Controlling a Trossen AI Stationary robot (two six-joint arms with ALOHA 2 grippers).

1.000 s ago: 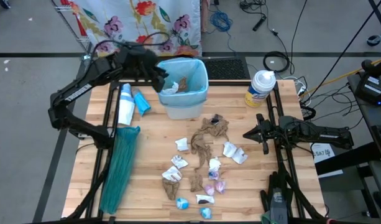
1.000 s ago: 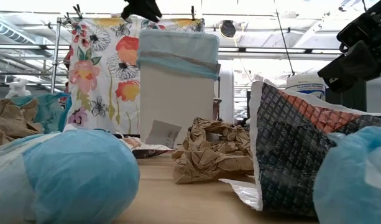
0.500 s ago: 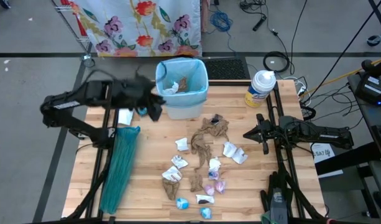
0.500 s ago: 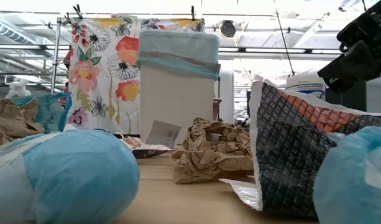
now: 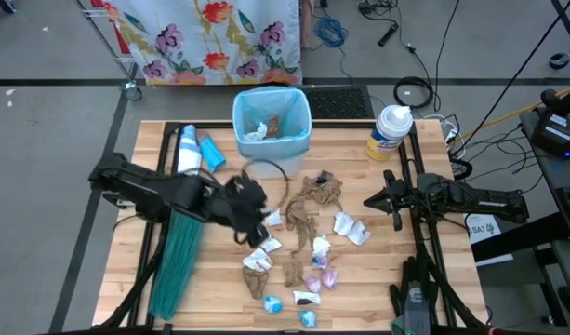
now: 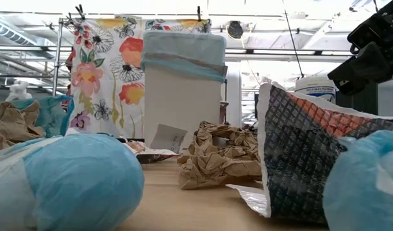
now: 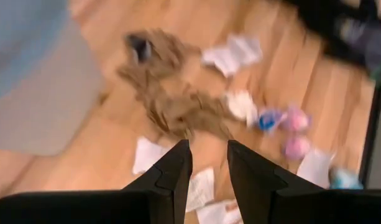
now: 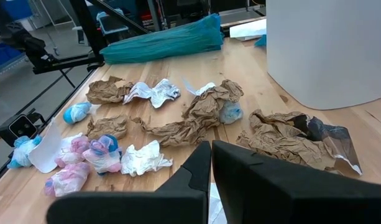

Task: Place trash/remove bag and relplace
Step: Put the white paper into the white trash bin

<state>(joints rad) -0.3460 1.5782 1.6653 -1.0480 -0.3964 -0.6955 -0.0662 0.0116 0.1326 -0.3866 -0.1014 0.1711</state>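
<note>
The trash lies scattered over the middle of the table: brown paper towels [image 5: 314, 194], white wads [image 5: 351, 227] and small blue and purple wrappers [image 5: 319, 278]. The white bin [image 5: 271, 130] stands at the far middle, lined with the pale-blue bag [image 5: 301, 140], with a few scraps inside. A darker teal bag [image 5: 178, 256] lies along the left side. My left gripper [image 5: 256, 218] hangs open above the left edge of the scraps, nothing between its fingers [image 7: 178, 171]. My right gripper [image 5: 370, 199] rests shut at the table's right side.
A white wipes canister [image 5: 389, 132] stands at the far right corner. A white-and-blue bottle [image 5: 187, 154] and a blue packet [image 5: 212, 152] lie left of the bin. A floral cloth [image 5: 210, 37] hangs beyond the far edge. Bare wood lies between the teal bag and the scraps.
My left gripper has swung from above the bin's left rim toward the table's near edge and its middle, sinking as it went. It now hangs over the left edge of the scattered trash. The trash and the bin have not moved.
</note>
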